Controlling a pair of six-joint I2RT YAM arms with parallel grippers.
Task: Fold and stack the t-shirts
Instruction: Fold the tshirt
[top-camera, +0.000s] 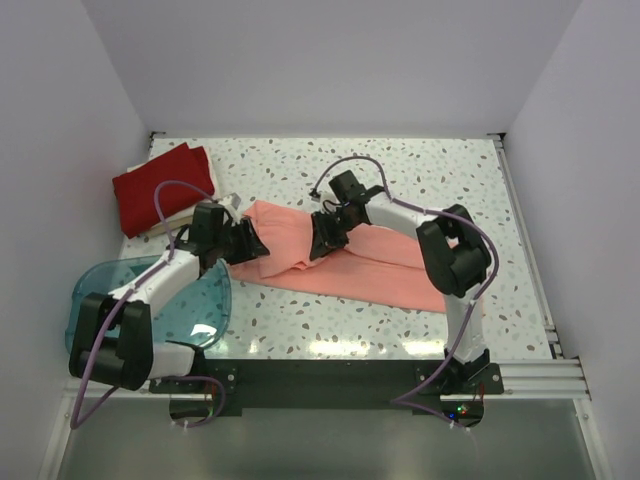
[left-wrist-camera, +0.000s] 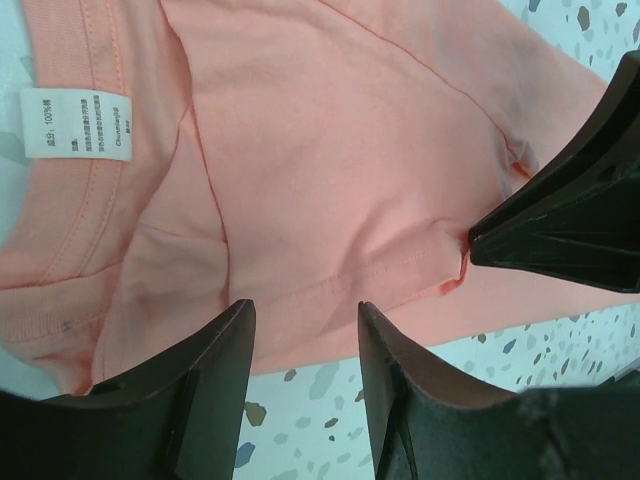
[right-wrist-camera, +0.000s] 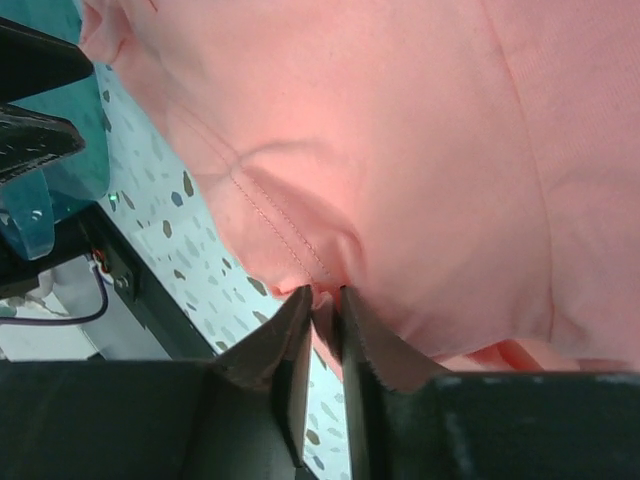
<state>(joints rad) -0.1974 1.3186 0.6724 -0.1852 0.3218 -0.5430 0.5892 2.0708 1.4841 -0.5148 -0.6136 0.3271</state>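
Observation:
The salmon-pink t-shirt (top-camera: 350, 262) lies part-folded across the middle of the table. My right gripper (top-camera: 322, 243) is shut on a hemmed edge of it (right-wrist-camera: 420, 170), the cloth pinched between its fingertips. My left gripper (top-camera: 252, 243) is open at the shirt's left edge, its jaws partway apart over the hem (left-wrist-camera: 330, 180), holding nothing. The shirt's white care label (left-wrist-camera: 78, 125) shows by the stitched hem. The deep red t-shirt (top-camera: 165, 187) lies folded at the back left on a cream-white t-shirt (top-camera: 176, 221), of which only an edge shows.
A translucent blue plastic tub (top-camera: 150, 300) sits at the front left, under my left arm. The speckled table (top-camera: 420, 170) has walls on three sides. A black base plate (top-camera: 330, 375) runs along the near edge.

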